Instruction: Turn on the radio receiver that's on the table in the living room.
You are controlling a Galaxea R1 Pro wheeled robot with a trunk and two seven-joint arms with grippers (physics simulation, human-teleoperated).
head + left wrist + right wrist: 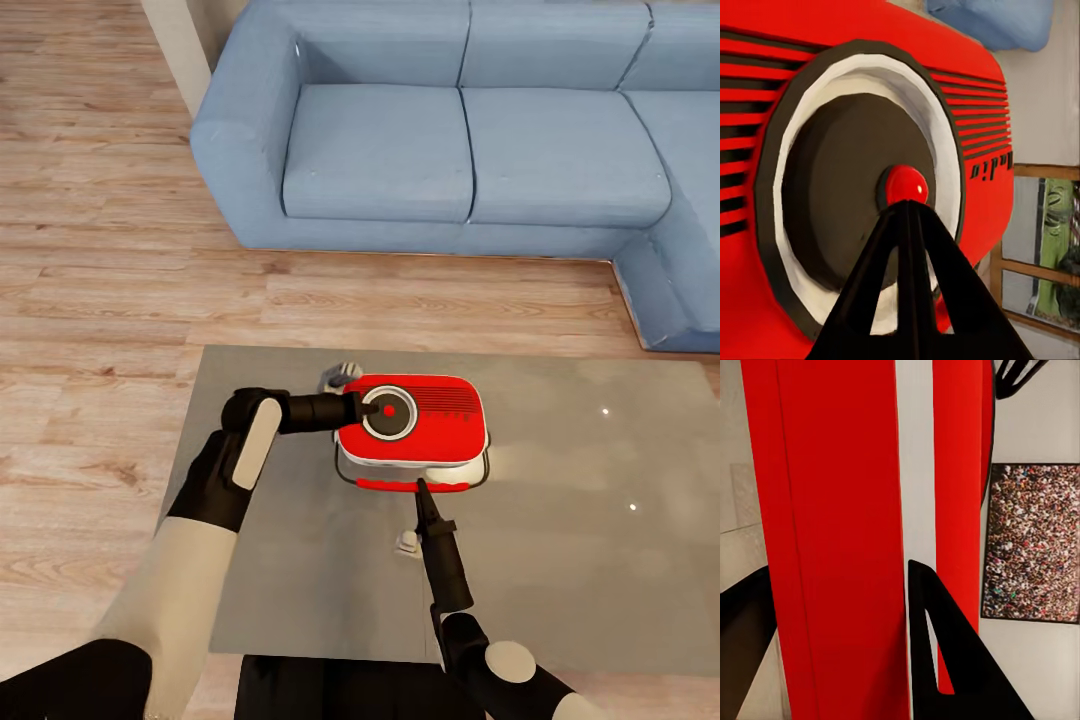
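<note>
the radio receiver (pixel 412 432) is held face-up above the grey table (pixel 560 560), in front of the blue sofa (pixel 470 130). the left gripper (pixel 358 408) has its jaws pressed together into one point, the tip at the red button (pixel 904 184) in the middle of the round dial (pixel 855 187). the right gripper (pixel 424 497) reaches the radio's near edge; its jaws are spread around the red handle (pixel 832 540), one finger (pixel 945 652) on either side of it. a framed crowd picture (pixel 1031 544) hangs beyond.
</note>
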